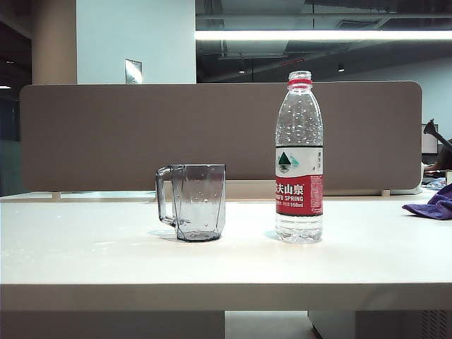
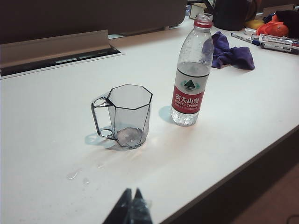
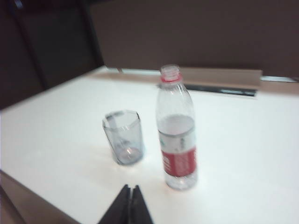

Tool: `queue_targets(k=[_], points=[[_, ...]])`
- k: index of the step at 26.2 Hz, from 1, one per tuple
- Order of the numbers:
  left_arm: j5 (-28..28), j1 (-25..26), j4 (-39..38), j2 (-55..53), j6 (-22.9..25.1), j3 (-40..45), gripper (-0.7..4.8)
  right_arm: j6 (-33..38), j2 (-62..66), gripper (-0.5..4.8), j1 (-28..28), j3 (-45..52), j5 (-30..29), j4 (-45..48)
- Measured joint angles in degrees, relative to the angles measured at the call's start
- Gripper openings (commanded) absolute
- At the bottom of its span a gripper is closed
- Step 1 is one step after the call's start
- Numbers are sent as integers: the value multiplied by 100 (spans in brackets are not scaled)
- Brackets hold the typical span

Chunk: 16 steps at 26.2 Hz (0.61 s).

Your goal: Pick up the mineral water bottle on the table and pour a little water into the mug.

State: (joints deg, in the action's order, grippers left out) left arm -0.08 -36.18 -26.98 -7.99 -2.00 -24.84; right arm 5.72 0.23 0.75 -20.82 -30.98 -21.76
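Note:
The mineral water bottle (image 1: 299,159) stands upright and uncapped on the table (image 1: 226,261), to the right of the smoky faceted mug (image 1: 194,201). Both also show in the left wrist view, bottle (image 2: 190,74) and mug (image 2: 126,115), and in the right wrist view, bottle (image 3: 176,130) and mug (image 3: 123,136). Water (image 3: 176,125) fills the bottle to about label height. A thin pool of water lies in the mug's bottom. My left gripper (image 2: 131,192) is shut and empty, well short of the mug. My right gripper (image 3: 131,188) is shut and empty, apart from the bottle. Neither gripper appears in the exterior view.
A purple cloth (image 1: 432,203) lies at the table's far right; it also shows behind the bottle as the cloth (image 2: 231,52). Markers and clutter (image 2: 266,39) sit beyond it. A brown partition (image 1: 219,134) backs the table. Water droplets (image 2: 77,175) lie on the tabletop near the mug.

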Motion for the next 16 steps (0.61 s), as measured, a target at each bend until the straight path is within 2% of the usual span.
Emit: queue_targets(k=[7,12,16], points=[[0,0,-2,-4,0,2,-5,-1123,249,120,-4,-450,286,-833],[0,0,-2,-4,0,2,-5,-1613,1255,141,-13,-1139,551,-960],[0,0,-4,-2,0,2,-5,-1670,2476,145,-9,-1283,516,-723]])
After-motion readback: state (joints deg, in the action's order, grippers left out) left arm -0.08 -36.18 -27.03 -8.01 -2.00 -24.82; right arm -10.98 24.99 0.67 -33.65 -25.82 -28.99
